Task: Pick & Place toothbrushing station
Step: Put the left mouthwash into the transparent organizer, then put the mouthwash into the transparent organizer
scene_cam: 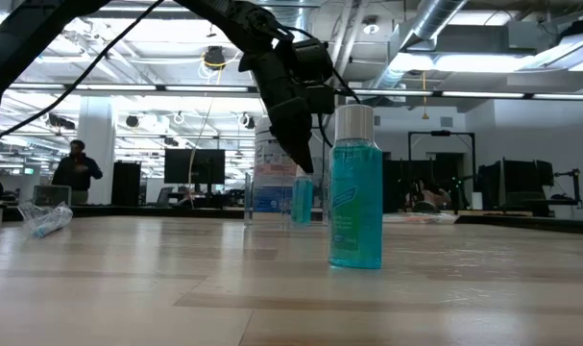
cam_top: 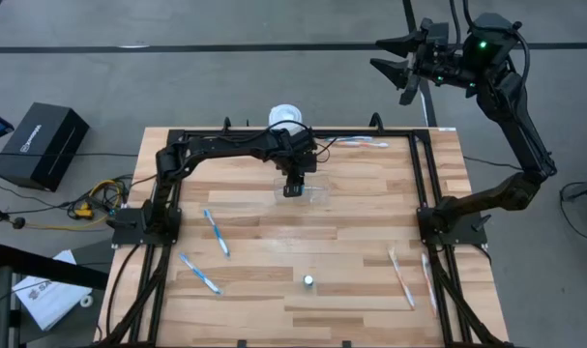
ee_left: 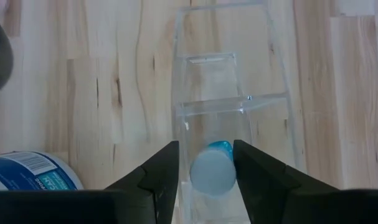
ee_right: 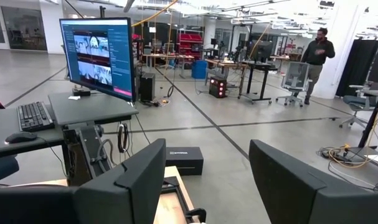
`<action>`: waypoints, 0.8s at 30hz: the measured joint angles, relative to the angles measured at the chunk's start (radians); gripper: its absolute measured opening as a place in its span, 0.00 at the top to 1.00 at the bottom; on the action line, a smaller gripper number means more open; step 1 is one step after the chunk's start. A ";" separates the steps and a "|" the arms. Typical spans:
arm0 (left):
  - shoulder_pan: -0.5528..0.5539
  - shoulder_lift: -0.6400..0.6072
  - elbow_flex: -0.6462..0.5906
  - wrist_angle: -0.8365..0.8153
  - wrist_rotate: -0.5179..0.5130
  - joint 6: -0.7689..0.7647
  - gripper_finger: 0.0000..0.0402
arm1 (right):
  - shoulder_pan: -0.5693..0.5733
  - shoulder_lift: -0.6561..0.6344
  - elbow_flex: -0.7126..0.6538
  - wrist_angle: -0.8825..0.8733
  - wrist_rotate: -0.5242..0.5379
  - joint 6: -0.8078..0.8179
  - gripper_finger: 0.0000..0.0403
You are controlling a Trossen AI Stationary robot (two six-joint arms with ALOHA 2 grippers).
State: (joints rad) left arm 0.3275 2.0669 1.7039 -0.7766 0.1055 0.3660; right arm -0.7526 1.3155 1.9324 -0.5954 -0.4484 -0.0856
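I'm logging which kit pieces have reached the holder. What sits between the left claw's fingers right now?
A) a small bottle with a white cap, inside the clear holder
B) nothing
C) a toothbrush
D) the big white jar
A: the left wrist view shows the small bottle standing inside the clear holder, flanked by the left claw.
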 joint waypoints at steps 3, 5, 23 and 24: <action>-0.002 -0.015 0.002 0.022 0.000 0.000 0.64 | 0.000 0.000 0.000 0.001 0.000 0.000 0.45; -0.002 -0.026 0.005 0.045 0.001 -0.002 0.64 | 0.000 0.000 0.000 0.002 0.000 0.000 0.45; 0.063 -0.380 0.025 0.434 0.027 -0.541 0.64 | 0.001 0.000 0.000 0.109 -0.001 0.056 0.45; 0.063 -0.418 0.025 0.468 0.026 -0.574 0.64 | 0.007 -0.001 0.000 0.105 -0.007 0.058 0.45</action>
State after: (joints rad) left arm 0.3902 1.6491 1.7287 -0.3088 0.1314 -0.2075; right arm -0.7459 1.3148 1.9324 -0.4903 -0.4558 -0.0279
